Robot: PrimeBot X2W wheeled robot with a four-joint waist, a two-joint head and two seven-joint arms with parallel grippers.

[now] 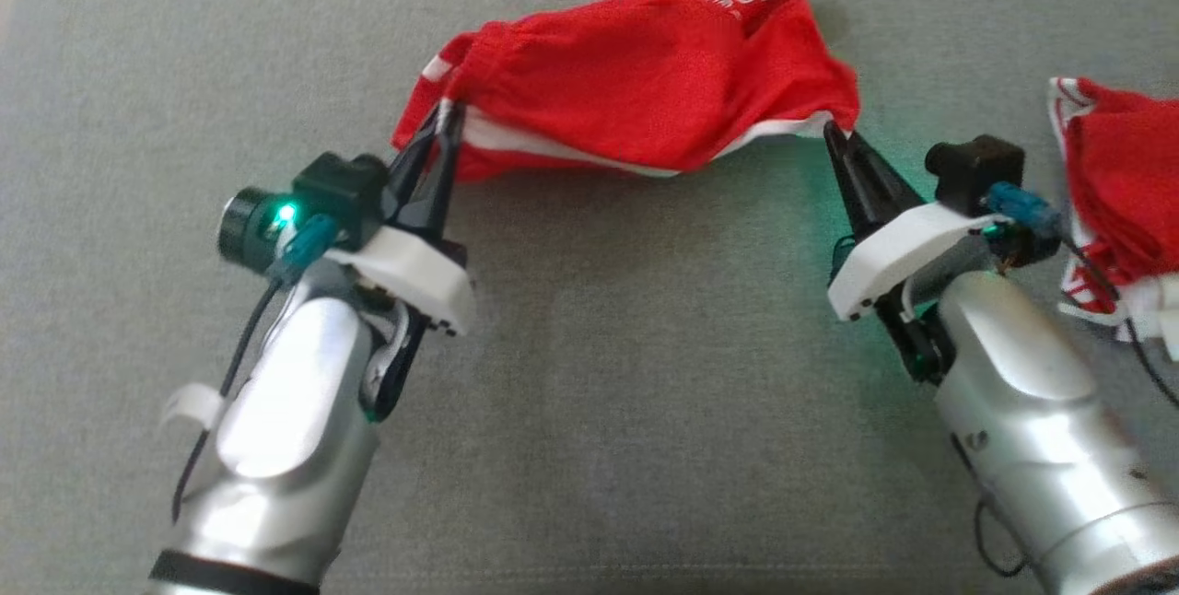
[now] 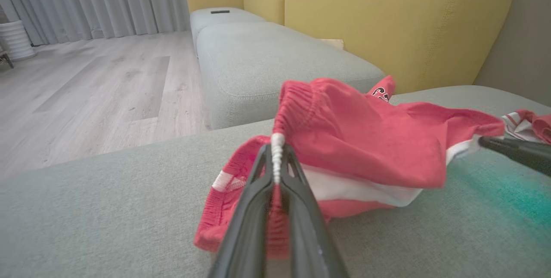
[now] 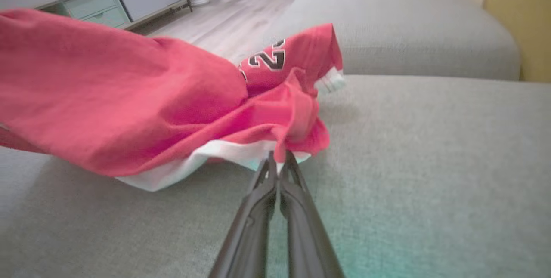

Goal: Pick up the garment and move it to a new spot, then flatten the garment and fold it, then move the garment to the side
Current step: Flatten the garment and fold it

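Garment (image 1: 636, 88), red with white trim, spans the upper centre of the head view over the grey cushion (image 1: 589, 411). The left gripper (image 1: 444, 121) has jaws clamped on its waistband at the left end; the right gripper (image 1: 836, 136) has jaws pinched on its right corner. Another red cloth (image 1: 1119, 199) lies at the right edge.

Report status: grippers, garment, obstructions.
Left gripper shut on red garment, at waistband. Right gripper shut on its far hem. Garment bunched, slung between them. Other red cloth near right gripper.
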